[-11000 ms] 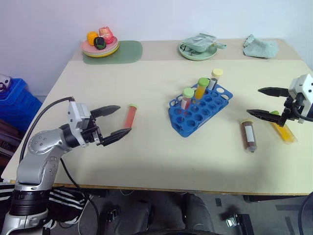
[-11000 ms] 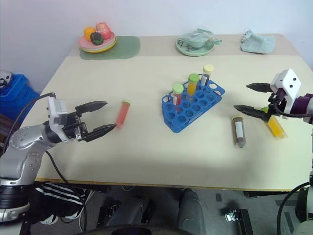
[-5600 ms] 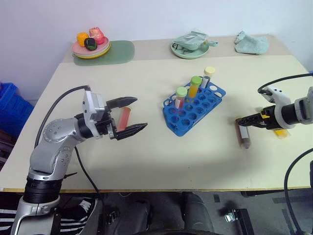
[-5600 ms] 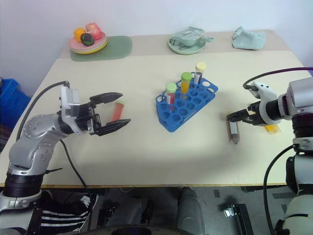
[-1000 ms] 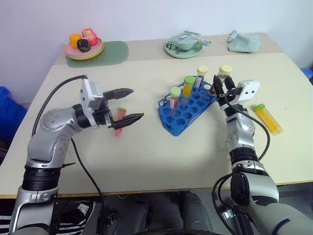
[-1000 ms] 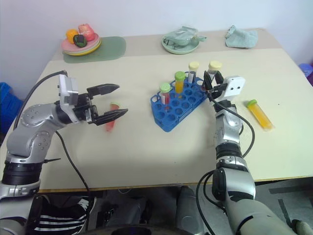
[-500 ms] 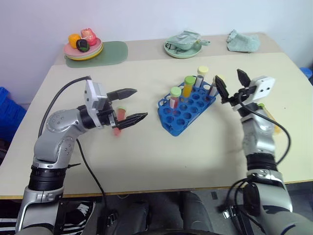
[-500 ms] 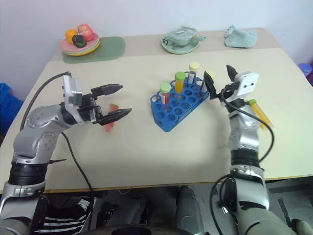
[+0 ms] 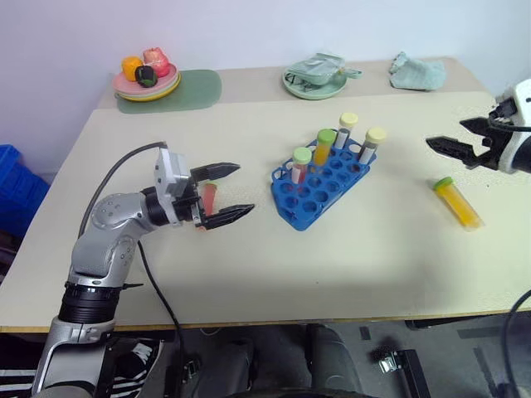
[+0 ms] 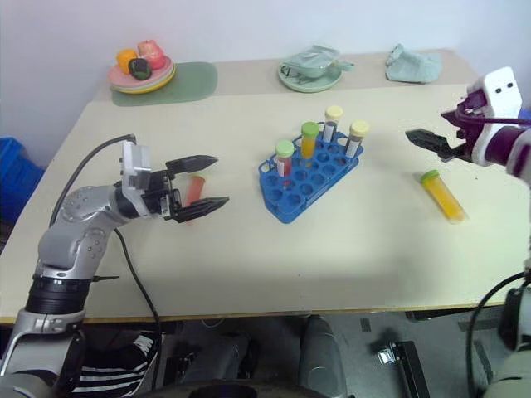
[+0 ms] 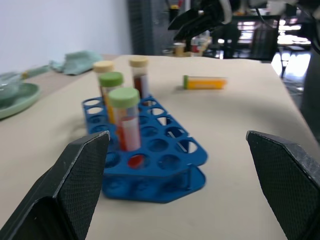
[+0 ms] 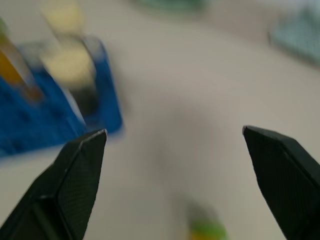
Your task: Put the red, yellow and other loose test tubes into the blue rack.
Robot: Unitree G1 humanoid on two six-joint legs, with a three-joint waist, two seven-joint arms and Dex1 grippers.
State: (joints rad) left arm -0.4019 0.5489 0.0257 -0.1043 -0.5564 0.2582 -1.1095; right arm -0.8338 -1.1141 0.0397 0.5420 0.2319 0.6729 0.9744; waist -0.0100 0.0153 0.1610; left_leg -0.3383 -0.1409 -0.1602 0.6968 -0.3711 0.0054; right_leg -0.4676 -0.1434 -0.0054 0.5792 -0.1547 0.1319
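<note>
Where the beige table (image 9: 249, 257) ends, a blue crate (image 9: 15, 178) stands.

rack (image 9: 322, 184) mid-table holding four upright tubes, one tube (image 9: 457, 202) lying to its right, another (image 10: 194, 192) lying to its left

Pale beige table (image 9: 249, 274), rectangular, with a separate strip along its far edge. Near centre: blue rack (image 9: 322, 177), set at an angle, four capped tubes standing in it. Left of the rack, red tube (image 9: 207, 199) lying flat on the tabletop. Right of the rack, well apart, yellow tube (image 9: 457, 201) lying flat, green cap toward the far side. Far strip: green mat (image 9: 192, 86) bearing a plate of fruit (image 9: 147, 79); a pale green dish (image 9: 314, 83) with crumpled contents; a crumpled cloth (image 9: 417, 72) at the right.
</note>
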